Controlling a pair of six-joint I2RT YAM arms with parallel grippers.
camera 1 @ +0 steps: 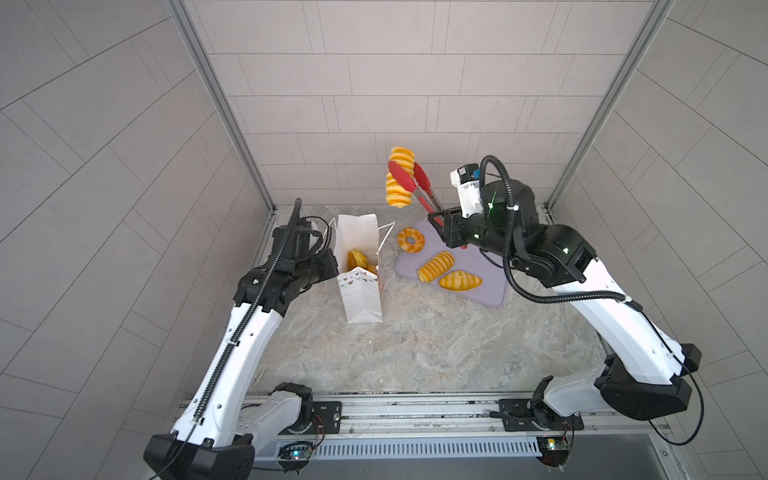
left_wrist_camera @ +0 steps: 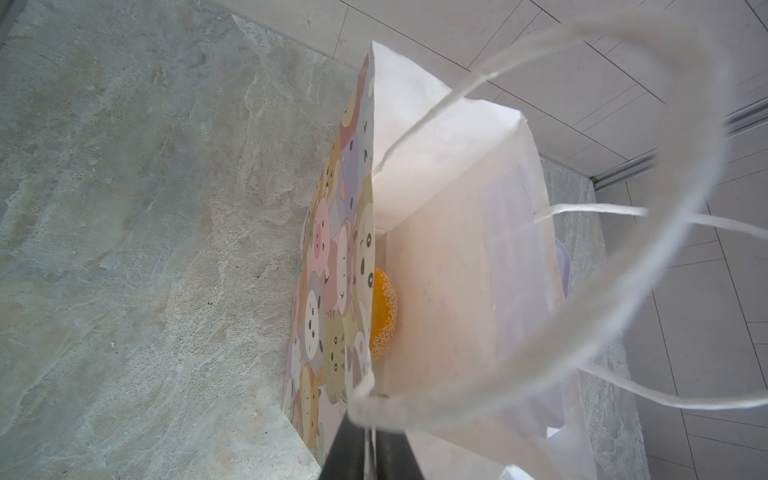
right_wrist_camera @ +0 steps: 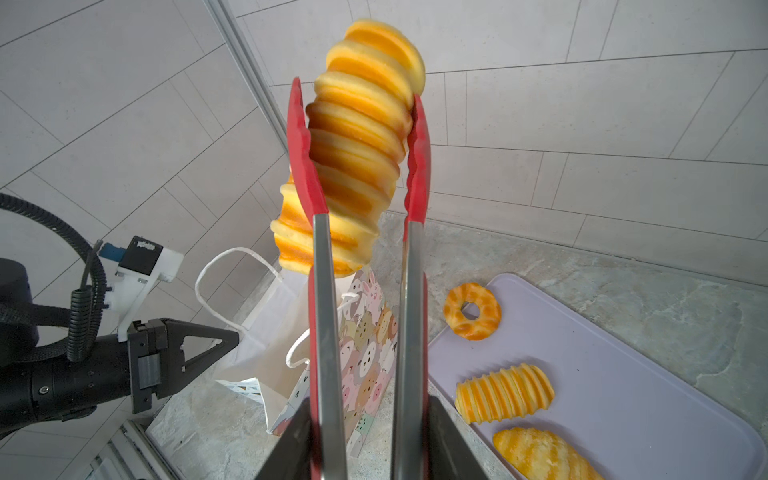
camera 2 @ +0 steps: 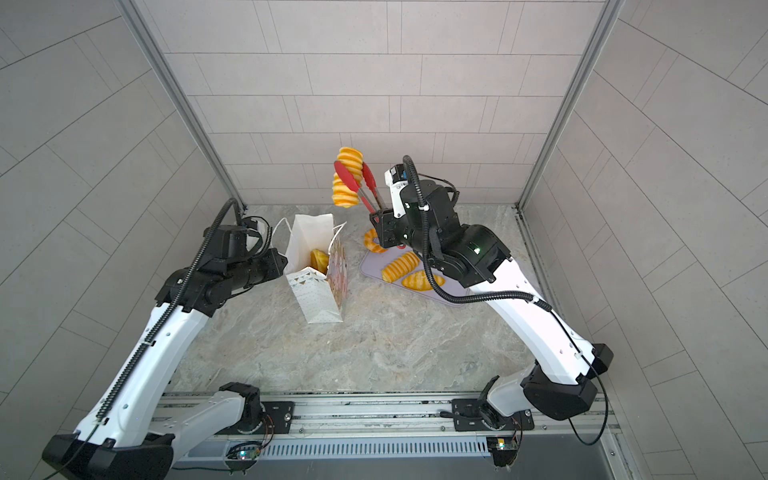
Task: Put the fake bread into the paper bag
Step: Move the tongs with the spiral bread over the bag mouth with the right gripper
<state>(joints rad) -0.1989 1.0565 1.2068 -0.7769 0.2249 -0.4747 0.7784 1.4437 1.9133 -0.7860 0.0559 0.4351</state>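
Observation:
The white paper bag [camera 1: 361, 291] [camera 2: 320, 299] stands open on the table with fake bread [camera 1: 357, 259] lying inside, an orange piece [left_wrist_camera: 382, 316] showing at its bottom. My left gripper [camera 1: 334, 262] [left_wrist_camera: 370, 432] is shut on the bag's left rim, a thin white strip pinched between its fingers. My right gripper [camera 1: 440, 220] [right_wrist_camera: 368, 411] is shut on the red-tipped tongs [right_wrist_camera: 324, 311]. The tongs squeeze a long striped loaf [camera 1: 400, 178] [right_wrist_camera: 357, 137], held high in the air behind and to the right of the bag's mouth.
A lilac tray [camera 1: 490, 291] [right_wrist_camera: 644, 374] right of the bag carries a ring-shaped bread [camera 1: 410, 240], a striped loaf [camera 1: 436, 266] and a mottled oblong loaf [camera 1: 460, 280]. The bag's string handles [left_wrist_camera: 685, 208] loop up around its mouth. Tiled walls enclose the marble table.

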